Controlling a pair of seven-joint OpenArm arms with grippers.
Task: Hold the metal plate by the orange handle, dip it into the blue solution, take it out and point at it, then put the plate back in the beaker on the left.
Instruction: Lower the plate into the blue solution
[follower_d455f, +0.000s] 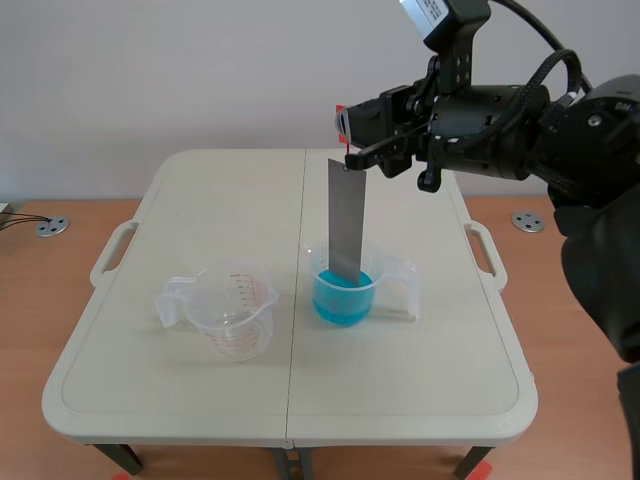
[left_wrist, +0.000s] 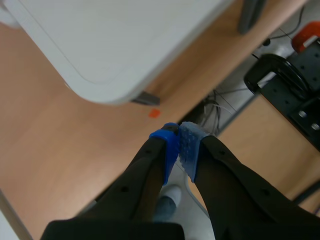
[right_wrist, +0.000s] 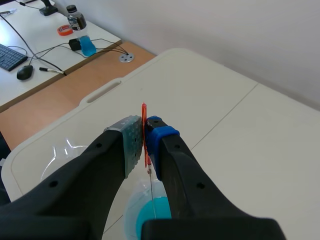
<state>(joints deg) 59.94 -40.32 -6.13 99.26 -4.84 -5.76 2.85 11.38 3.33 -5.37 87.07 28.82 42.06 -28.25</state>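
Hanging under the right claw (right_wrist: 145, 137), which grips its thin orange handle (right_wrist: 144, 112), the flat grey metal plate (follower_d455f: 345, 215) dips into the blue solution (follower_d455f: 335, 300); it looks stiff, light, wet-slippery. Left claw (left_wrist: 179, 145) clenched empty.

The cream-white plastic folding worktop (follower_d455f: 180, 400), round-cornered with a seam down its middle and a handle slot on each side, carries two vessels. An empty clear plastic measuring beaker with red markings (follower_d455f: 232, 312) stands left of the seam. A clear plastic beaker holding blue solution (follower_d455f: 335, 305) stands just right of the seam, apart from the first.
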